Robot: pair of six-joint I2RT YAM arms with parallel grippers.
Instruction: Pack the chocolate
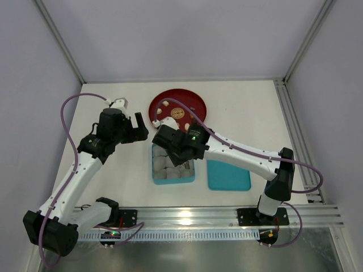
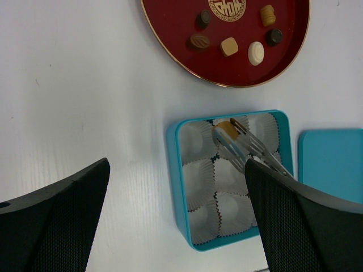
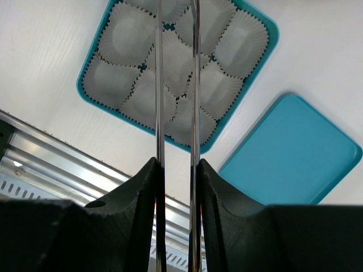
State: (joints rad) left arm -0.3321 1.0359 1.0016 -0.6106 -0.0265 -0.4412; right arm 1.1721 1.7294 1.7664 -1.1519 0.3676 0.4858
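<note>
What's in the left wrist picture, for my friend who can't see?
Metal tongs hold a tan chocolate at a paper cup in the teal box. Six more chocolates sit on the red plate behind it; a teal lid lies beside the box.

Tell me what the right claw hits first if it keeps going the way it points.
The right claw carries tongs gripping a tan chocolate. They lead the way and would likely press into the paper cups of the teal box first. How close they already are is unclear.

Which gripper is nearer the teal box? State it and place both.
Right. The right gripper, clamping tongs, hangs directly over the teal box; the left gripper hovers open off its far-left corner.
</note>
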